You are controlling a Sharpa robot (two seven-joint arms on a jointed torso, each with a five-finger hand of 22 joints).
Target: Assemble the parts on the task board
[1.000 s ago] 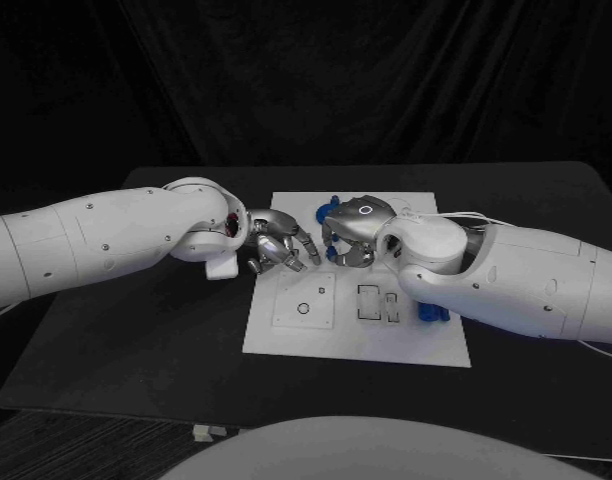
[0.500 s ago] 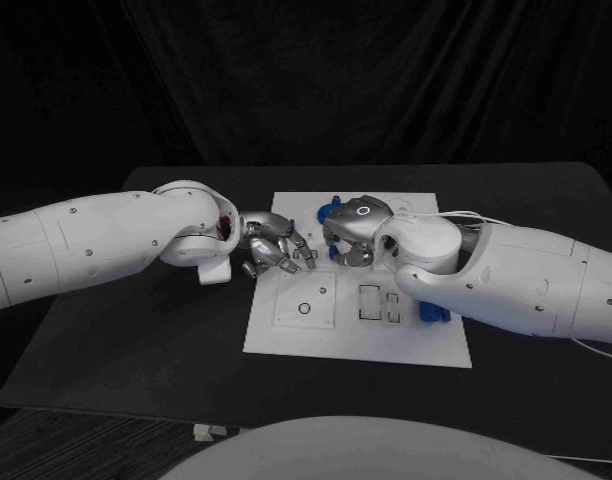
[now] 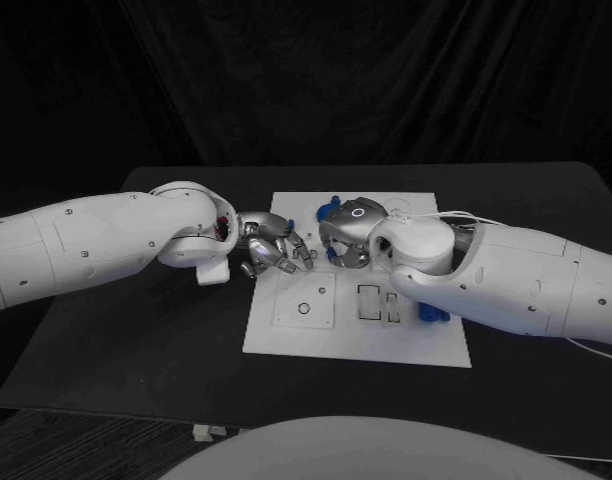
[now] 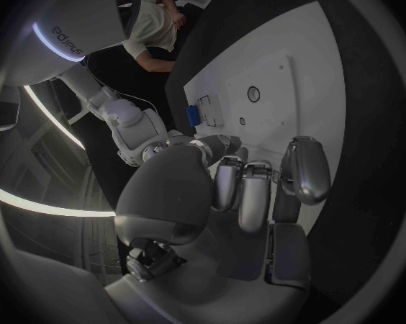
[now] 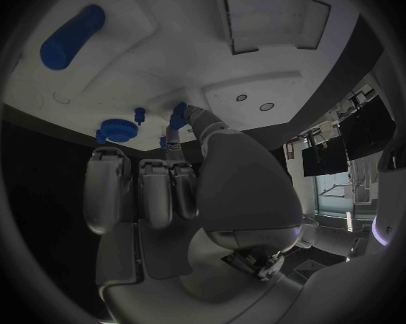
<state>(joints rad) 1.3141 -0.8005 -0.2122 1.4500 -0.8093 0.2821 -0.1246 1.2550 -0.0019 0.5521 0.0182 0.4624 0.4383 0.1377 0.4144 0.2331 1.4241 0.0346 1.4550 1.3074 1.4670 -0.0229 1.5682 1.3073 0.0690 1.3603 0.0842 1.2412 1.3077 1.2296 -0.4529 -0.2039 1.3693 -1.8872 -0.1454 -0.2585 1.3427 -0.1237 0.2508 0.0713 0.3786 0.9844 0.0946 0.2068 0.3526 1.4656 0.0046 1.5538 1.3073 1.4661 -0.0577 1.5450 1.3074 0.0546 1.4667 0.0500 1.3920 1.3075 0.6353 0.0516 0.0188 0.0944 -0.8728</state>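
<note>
Hovering over the far half of the white task board (image 3: 357, 340) on your table (image 3: 133, 340), your left hand (image 3: 272, 246) and right hand (image 3: 347, 236) are curling their fingers, grip unclear, beside blue parts (image 5: 120, 130).

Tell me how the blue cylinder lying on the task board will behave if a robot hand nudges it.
The blue cylinder lies on its side on the task board, so it would probably roll if pushed across its length. It looks like smooth, rigid plastic, so likely light, stiff and somewhat slippery against metal fingers.
</note>
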